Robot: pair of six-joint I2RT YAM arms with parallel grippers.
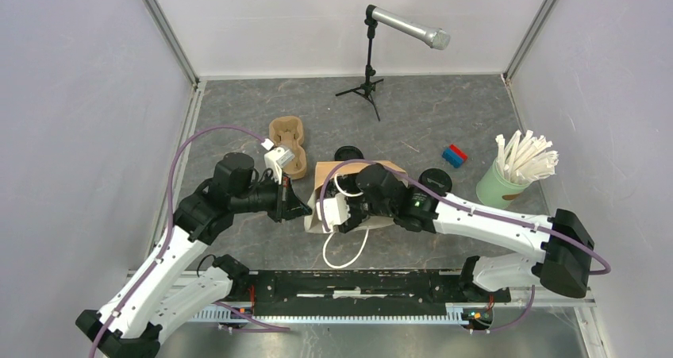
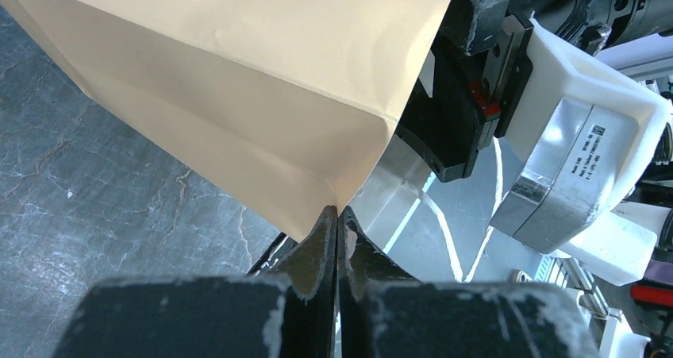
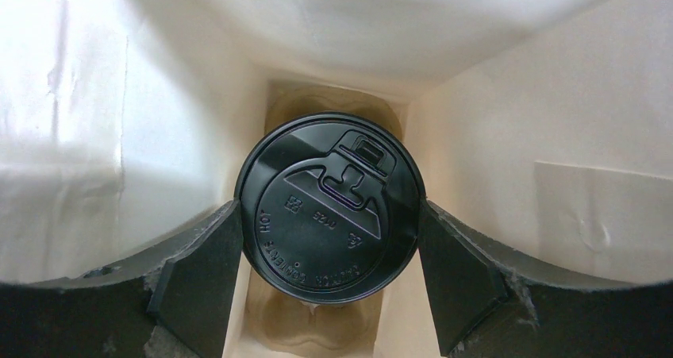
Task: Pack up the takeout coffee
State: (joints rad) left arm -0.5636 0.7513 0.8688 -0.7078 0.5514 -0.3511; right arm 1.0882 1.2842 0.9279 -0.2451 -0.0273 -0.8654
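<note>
A tan paper bag with white handles sits mid-table. My left gripper is shut on the bag's corner edge and shows in the top view at the bag's left side. My right gripper reaches inside the bag. Its fingers press both sides of a coffee cup's black lid. The cup is held above a brown carrier at the bag's bottom. Two more black-lidded cups stand one behind the bag and one to its right.
A second brown carrier lies left of the bag. A pale green cup of straws stands at the right. A blue and red block and a microphone on a tripod are further back.
</note>
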